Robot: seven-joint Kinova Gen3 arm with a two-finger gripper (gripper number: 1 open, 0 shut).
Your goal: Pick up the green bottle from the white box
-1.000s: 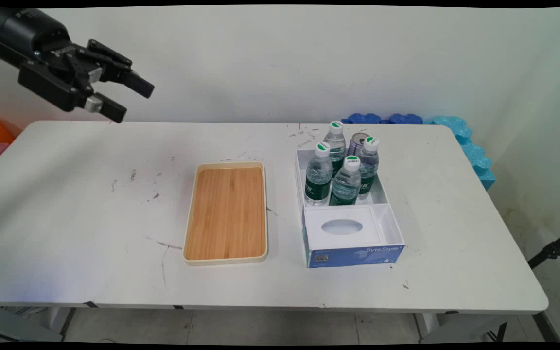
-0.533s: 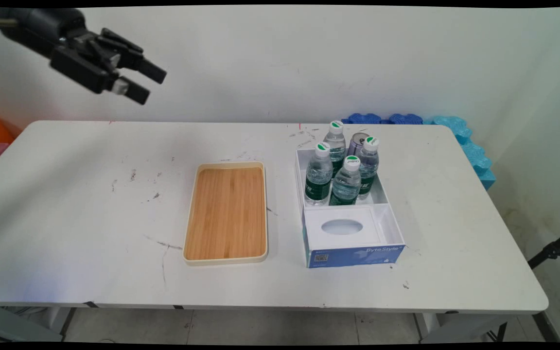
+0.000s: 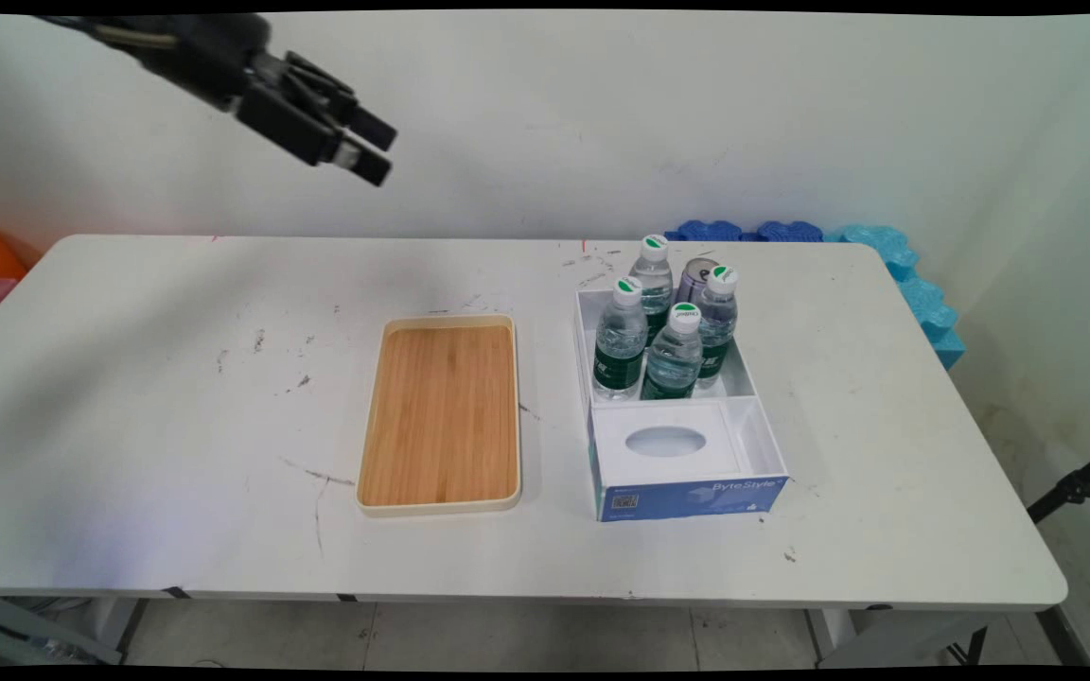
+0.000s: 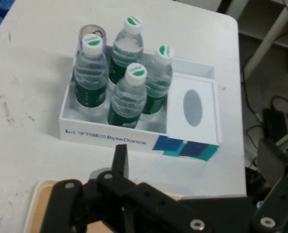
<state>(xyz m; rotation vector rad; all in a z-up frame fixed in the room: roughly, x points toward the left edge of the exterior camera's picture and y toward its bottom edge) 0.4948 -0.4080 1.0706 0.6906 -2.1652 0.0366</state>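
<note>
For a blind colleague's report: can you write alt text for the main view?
A black pincer hangs open high above a white table, holding nothing. Below sit a wooden tray and, to its right, a white box holding four water bottles and a can.

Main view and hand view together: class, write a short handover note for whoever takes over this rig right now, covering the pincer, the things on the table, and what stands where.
Pincer: open, holding nothing, high in the air above the table's far left part, angled toward the box.
Box: white and blue, on the table right of centre; four water bottles and a can stand in its far compartment.
Wooden tray: left of the box, nothing on it.
Nothing has been lifted out or gripped.
</note>
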